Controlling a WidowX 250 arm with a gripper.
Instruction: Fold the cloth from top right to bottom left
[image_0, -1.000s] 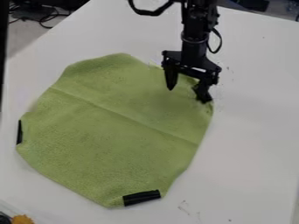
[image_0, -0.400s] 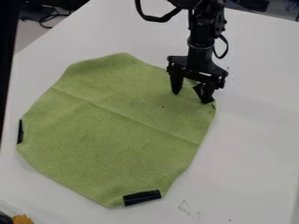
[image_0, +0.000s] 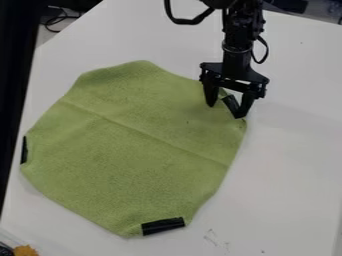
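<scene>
1. Green cloth (image_0: 133, 150) lies spread out over the middle and left of the frame, unfolded, a shallow crease (image_0: 150, 136) slanting across it from the upper left down to its right edge.
2. One black strip (image_0: 230, 104) sits at the cloth's upper-right corner, its long axis slanting down and to the right. Another, the lower strip (image_0: 162, 226), marks the bottom edge, and a side strip (image_0: 24, 150) the left edge.
3. The claw (image_0: 226, 110) hangs over that upper-right corner, released, its two fingers apart. The corner strip lies between them, close beside the picture-right finger (image_0: 247, 104).
4. What the coming move turns on: the corner is right under the claw, while the rest of the cloth spreads down and to the left. The grip probably needs to go slightly lower and close on the corner, then lift and carry it diagonally towards the lower left, crossing the crease.
5. The fold looks to be at its very start. Soft fabric could slip out or bunch if the pinch catches too little of the edge.
6. Beyond the cloth, the black arm (image_0: 237, 55) comes in from the top edge over the white table (image_0: 294, 165).
</scene>
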